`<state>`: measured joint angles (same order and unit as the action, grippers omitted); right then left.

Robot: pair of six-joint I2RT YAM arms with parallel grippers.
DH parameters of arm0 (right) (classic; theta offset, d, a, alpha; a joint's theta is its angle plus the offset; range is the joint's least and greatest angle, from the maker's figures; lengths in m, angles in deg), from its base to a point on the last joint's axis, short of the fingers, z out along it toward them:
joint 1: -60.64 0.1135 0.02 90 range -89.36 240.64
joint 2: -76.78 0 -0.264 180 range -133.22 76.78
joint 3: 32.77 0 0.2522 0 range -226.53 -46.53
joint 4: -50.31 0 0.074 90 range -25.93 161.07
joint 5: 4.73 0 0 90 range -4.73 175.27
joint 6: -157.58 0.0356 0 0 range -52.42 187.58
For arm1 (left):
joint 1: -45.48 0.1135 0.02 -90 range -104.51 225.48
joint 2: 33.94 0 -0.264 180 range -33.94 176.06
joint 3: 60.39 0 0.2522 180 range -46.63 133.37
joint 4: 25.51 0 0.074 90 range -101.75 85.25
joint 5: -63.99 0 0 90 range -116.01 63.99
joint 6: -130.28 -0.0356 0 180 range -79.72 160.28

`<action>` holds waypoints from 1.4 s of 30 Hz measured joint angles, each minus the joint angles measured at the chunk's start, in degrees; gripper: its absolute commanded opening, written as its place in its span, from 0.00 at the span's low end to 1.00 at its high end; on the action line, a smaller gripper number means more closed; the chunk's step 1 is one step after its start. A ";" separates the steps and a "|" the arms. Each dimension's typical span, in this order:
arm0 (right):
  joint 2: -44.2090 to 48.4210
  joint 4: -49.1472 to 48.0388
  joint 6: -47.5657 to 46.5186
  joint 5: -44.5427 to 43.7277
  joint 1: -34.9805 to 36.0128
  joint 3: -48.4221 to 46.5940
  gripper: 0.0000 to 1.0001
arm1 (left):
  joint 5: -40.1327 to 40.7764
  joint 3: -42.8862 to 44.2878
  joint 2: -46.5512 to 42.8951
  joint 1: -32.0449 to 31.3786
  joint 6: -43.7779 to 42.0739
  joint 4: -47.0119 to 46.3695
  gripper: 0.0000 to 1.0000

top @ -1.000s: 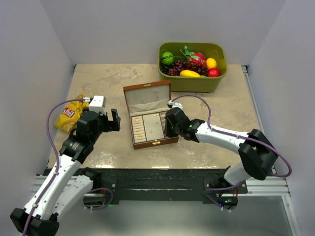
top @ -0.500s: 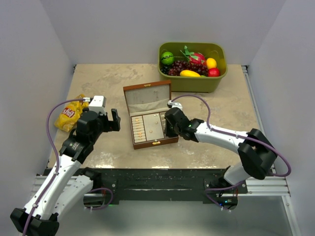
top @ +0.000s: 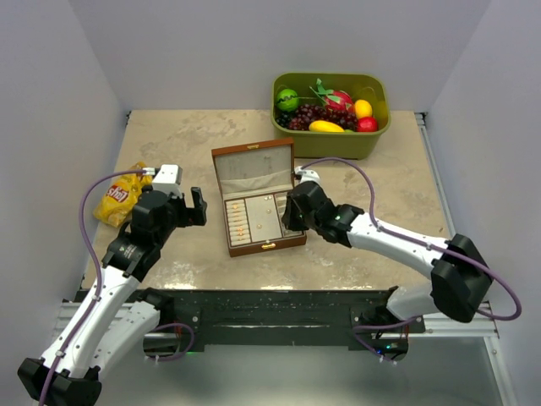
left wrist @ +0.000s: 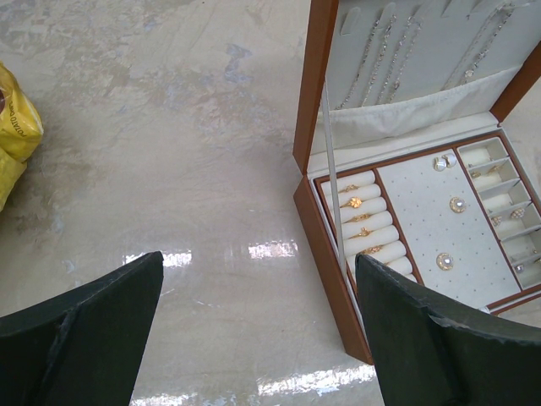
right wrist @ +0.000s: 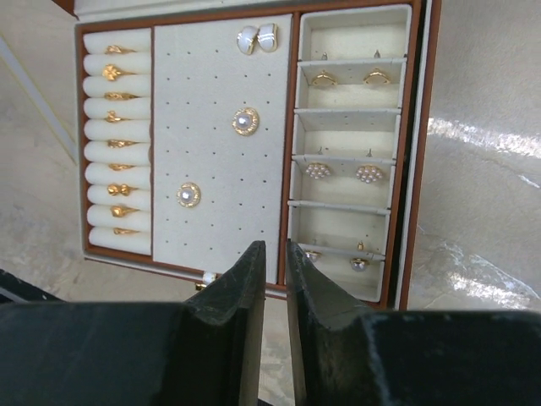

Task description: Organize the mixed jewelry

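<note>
Locating jewelry [right wrist: 245,121]: all inside the open wooden jewelry box [top: 269,246], mid-table, lid standing up at the far side.
Left section: gold rings [right wrist: 117,144] seated one per slot in the cream rolls.
Centre pad: perforated cream panel; white pair [right wrist: 257,39] at the top, two round studs lower down, well apart.
Right column: small stacked compartments; gold pieces in an upper one, pearl clusters [right wrist: 319,171] in the middle one, tiny bits in the lowest, too small to tell.
Lid: thin chains [left wrist: 393,51] hanging in the cream lining above a pocket.
Right gripper [right wrist: 275,254]: fingers all but together, thin slit between them, nothing seen in it. Hovering at the box's near right corner, tips lined up with the divider between pad and right column. Contact with the box: cannot tell.
Left gripper [left wrist: 258,262]: jaws spread wide, holding nothing, over bare table [top: 169,144] to the left of the box, apart from it.
Yellow chip bag [top: 121,196]: near the table's left edge, beyond the left arm.
Green bin [top: 331,144]: far right of the table, filled with fruit, close behind the box's raised lid.
</note>
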<state>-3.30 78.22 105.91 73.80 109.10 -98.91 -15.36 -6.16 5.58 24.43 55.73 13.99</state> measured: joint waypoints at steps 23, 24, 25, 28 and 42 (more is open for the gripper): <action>22.84 3.39 6.95 -16.61 0.04 10.78 0.99 | -0.87 0.00 -1.40 0.04 -1.20 0.22 1.00; 21.59 4.07 6.05 -17.64 -0.15 9.60 0.99 | -0.44 0.00 -1.57 0.04 -1.16 0.33 1.00; 20.52 4.48 5.22 -18.05 -0.37 8.31 0.99 | 0.00 0.00 -1.81 0.04 -1.11 0.44 0.99; 15.56 5.79 2.03 -18.97 -2.16 0.90 0.99 | 1.62 0.00 -3.54 0.04 -1.03 0.55 0.99; -11.10 5.03 -7.61 -11.23 -11.78 -32.87 0.99 | 3.39 0.00 -4.50 0.04 -1.03 0.52 0.99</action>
<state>-14.40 83.25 98.30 62.57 97.32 -131.78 -11.97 -6.16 1.08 24.47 54.70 14.51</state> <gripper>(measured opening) 0.987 0.994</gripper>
